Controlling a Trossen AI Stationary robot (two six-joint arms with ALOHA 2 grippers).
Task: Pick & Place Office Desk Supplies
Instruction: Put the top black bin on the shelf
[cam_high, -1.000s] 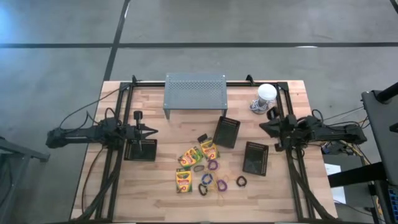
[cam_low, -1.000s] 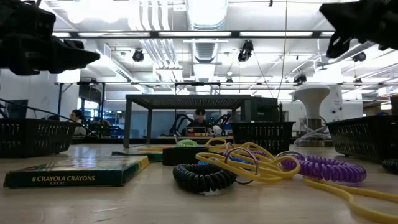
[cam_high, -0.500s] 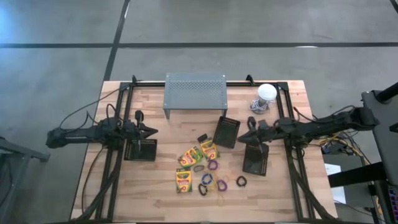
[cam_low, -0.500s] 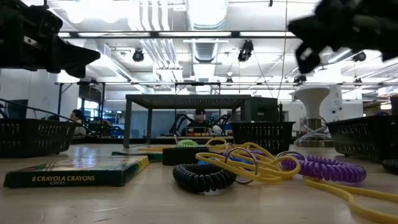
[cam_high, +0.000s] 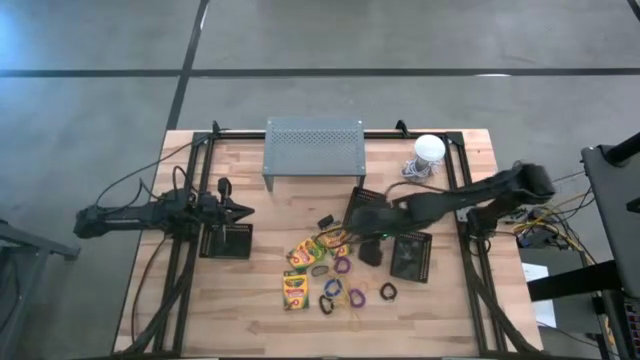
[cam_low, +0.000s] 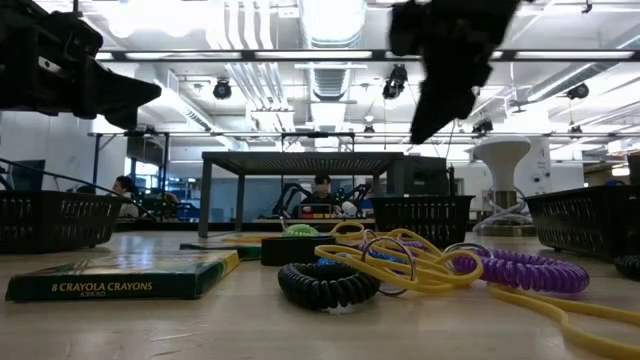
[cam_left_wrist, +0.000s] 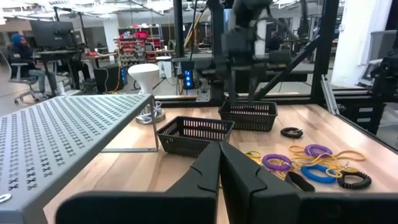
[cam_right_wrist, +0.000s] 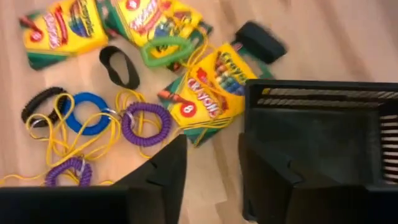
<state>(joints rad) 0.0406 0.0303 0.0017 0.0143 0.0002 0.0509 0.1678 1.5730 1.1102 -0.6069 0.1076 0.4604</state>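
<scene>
Supplies lie in a loose cluster on the wooden table (cam_high: 250, 300), toward 6 o'clock from its centre in the high view. Three crayon boxes (cam_high: 296, 289) make up the 9 o'clock side of the cluster, with a green loop (cam_right_wrist: 165, 50) resting across one of them and a black band (cam_right_wrist: 119, 66) just beside it. Yellow rubber bands (cam_right_wrist: 62, 146) tangle through a blue loop (cam_right_wrist: 86, 114), purple loops (cam_right_wrist: 146, 124) and a black coiled loop (cam_right_wrist: 40, 102) toward 3 o'clock of the boxes.

The right gripper (cam_high: 362, 222) is stretched across from the table's 3 o'clock edge and hangs above the table between two black mesh baskets (cam_high: 412, 255), just at 1 o'clock of the cluster. Its fingers (cam_right_wrist: 163, 171) stand apart with nothing between them, over a crayon box and beside a basket wall.

The left gripper (cam_high: 243, 210) waits at the 9 o'clock side of the table, well apart from the supplies, above a third basket (cam_high: 227, 241). Its fingers (cam_left_wrist: 208, 174) are pressed together and carry nothing.

A grey perforated stand (cam_high: 314, 147) sits at 12 o'clock on the table, and a white dome-shaped object (cam_high: 428, 150) at 2 o'clock.
</scene>
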